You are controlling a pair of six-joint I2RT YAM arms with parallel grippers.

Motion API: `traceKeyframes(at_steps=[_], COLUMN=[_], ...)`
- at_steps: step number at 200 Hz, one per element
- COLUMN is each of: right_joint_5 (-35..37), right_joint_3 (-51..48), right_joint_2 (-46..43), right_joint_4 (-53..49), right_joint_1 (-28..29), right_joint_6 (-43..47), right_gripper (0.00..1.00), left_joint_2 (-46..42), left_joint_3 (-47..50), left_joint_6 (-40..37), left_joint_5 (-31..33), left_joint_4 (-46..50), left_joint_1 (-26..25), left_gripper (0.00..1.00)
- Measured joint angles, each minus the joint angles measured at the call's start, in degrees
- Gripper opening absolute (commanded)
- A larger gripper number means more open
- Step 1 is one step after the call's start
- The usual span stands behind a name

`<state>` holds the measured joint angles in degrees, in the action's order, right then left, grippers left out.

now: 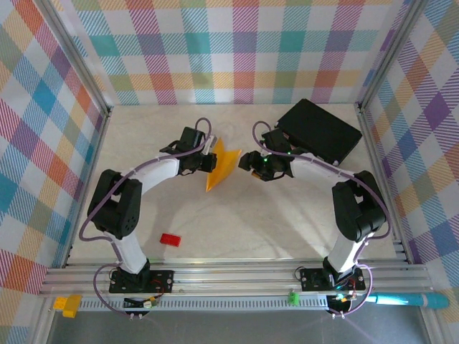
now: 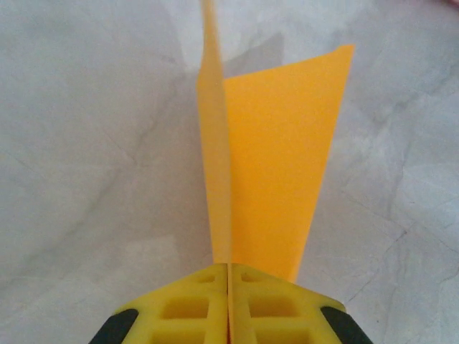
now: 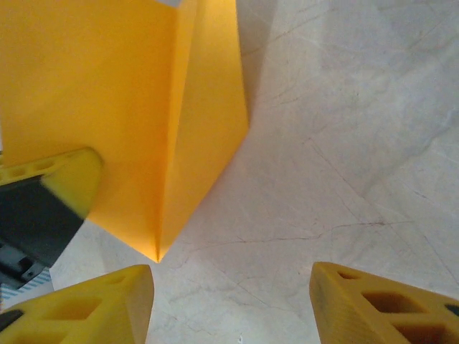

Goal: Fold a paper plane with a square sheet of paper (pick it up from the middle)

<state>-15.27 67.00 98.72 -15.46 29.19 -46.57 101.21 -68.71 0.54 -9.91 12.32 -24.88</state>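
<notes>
The orange-yellow paper plane is a broad, half-open folded sheet with a crease, near the middle of the table. My left gripper is shut on one panel of it, beside the fold. In the left wrist view the yellow jaws meet on an upright panel, and one wing spreads to the right. My right gripper stands open just right of the paper. In the right wrist view its fingers are wide apart over bare table, with the plane's point just beyond its left finger. Nothing lies between them.
A black box lies at the back right, behind the right arm. A small red block lies on the table near the left arm's base. Checked walls close in the table on three sides.
</notes>
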Motion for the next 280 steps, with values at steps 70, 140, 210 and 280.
traceKeyframes(at_steps=[70,140,210,280], right_joint_5=[4.4,9.6,9.9,3.0], right_joint_3=[-5.8,-11.0,-11.9,-12.1], right_joint_2=[-5.7,-11.9,-12.0,-7.5], right_joint_4=[1.5,1.5,1.5,4.5], right_joint_1=[-2.5,-6.1,-6.4,-6.1], right_joint_6=[-2.3,-4.0,-4.1,-6.3], right_gripper=[0.60,0.61,0.61,0.25], left_joint_2=[-4.2,-1.6,1.5,2.1], left_joint_3=[0.0,2.8,3.7,3.6], left_joint_6=[-9.1,-13.0,-13.4,-13.2], left_joint_5=[17.3,29.4,32.6,34.1], left_joint_4=[0.6,-2.1,-2.7,-3.5], left_joint_1=[-9.8,-17.3,-21.2,-22.0], left_gripper=[0.08,0.09,0.12,0.11])
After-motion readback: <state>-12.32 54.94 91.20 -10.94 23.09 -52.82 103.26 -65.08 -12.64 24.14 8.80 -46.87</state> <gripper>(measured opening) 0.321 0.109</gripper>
